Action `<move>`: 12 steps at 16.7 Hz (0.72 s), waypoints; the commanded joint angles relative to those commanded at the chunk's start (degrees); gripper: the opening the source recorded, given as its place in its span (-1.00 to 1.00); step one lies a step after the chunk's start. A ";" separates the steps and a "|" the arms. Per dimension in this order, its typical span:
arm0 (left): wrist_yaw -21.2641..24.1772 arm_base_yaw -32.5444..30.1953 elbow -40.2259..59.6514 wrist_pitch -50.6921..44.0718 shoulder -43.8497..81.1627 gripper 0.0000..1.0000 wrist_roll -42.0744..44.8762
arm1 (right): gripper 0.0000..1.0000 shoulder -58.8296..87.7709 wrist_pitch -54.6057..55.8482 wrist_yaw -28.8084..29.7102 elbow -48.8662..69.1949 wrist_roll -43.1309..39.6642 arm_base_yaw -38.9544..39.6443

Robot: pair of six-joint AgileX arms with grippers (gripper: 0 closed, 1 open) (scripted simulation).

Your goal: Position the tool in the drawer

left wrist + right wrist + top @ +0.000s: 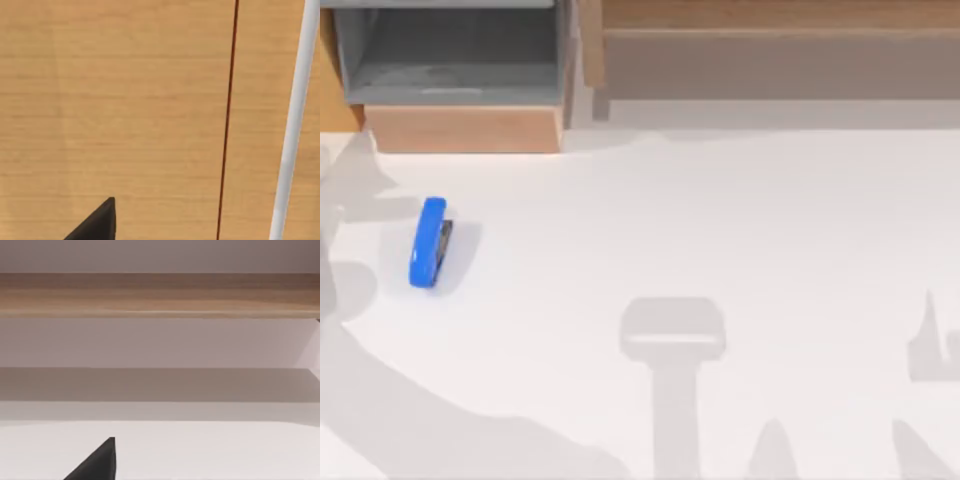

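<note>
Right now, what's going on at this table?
Nothing is being handled yet. The blue stapler lies on the white table near its left side, untouched. The drawer stands open at the back left, its grey inside bare, so the stapler still has to go in. A long wooden shelf runs along the back right. Only a dark tip of each gripper shows in its wrist view, the left over a wooden surface, the right facing the shelf.
</note>
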 joint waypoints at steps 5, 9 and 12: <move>-0.88 -0.68 4.27 -2.02 1.95 1.00 0.05 | 1.00 0.00 0.00 0.00 0.00 0.00 0.00; -1.34 -1.16 6.80 -3.31 3.19 1.00 0.03 | 1.00 0.00 0.00 0.00 0.00 0.00 0.00; -1.34 -1.16 6.80 -3.31 3.19 0.85 0.03 | 1.00 0.00 0.00 0.00 0.00 0.00 0.00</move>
